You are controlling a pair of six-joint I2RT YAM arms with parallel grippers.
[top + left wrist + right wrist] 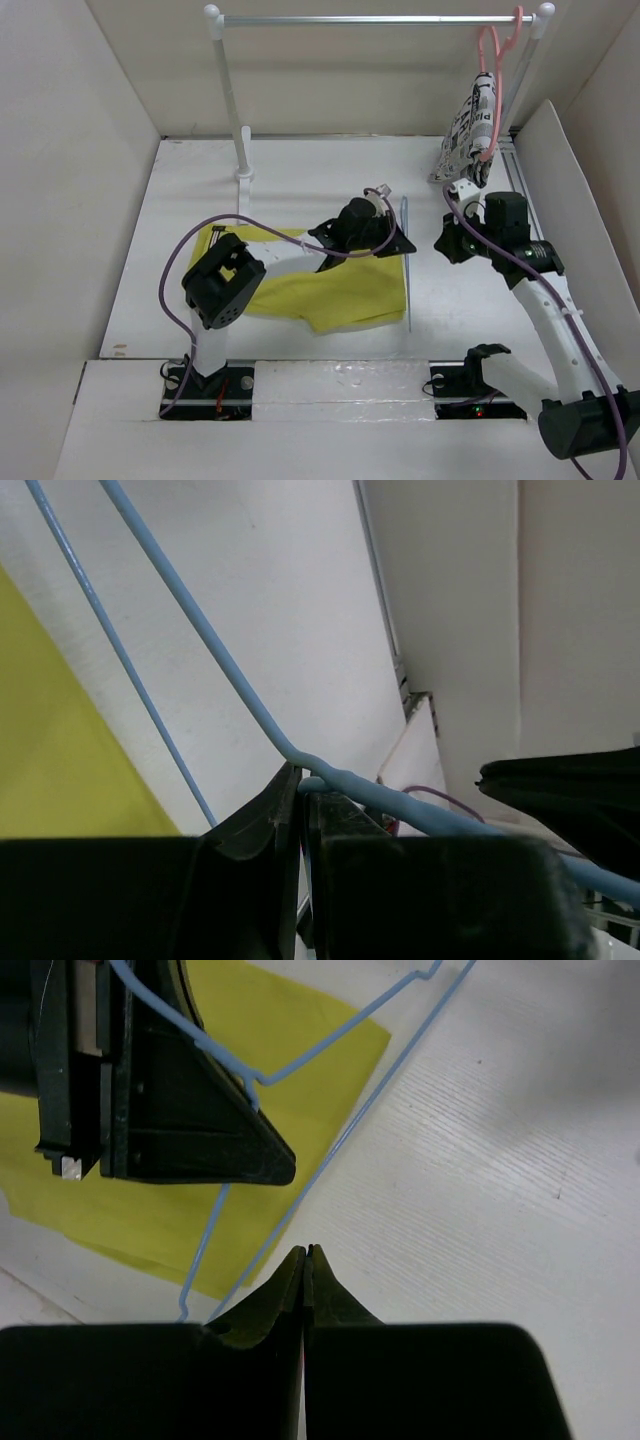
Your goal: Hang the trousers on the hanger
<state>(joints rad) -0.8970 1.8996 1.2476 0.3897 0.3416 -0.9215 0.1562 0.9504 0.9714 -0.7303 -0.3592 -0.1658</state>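
Observation:
The mustard-yellow trousers point(330, 290) lie flat on the white table, also showing in the left wrist view point(50, 750) and the right wrist view point(280, 1030). The thin pale-blue hanger point(406, 265) lies along their right edge. My left gripper point(393, 240) is shut on the hanger's wire point(200, 630) near a bend point(305, 783), above the trousers' right end. In the right wrist view the hanger point(330, 1035) runs past the left gripper point(180, 1110). My right gripper point(447, 245) is shut and empty point(305, 1250), just right of the hanger, over bare table.
A clothes rail point(380, 18) spans the back on white posts point(238, 120). A pink hanger with black-and-white printed cloth point(470, 130) hangs at its right end. White walls enclose the table on three sides.

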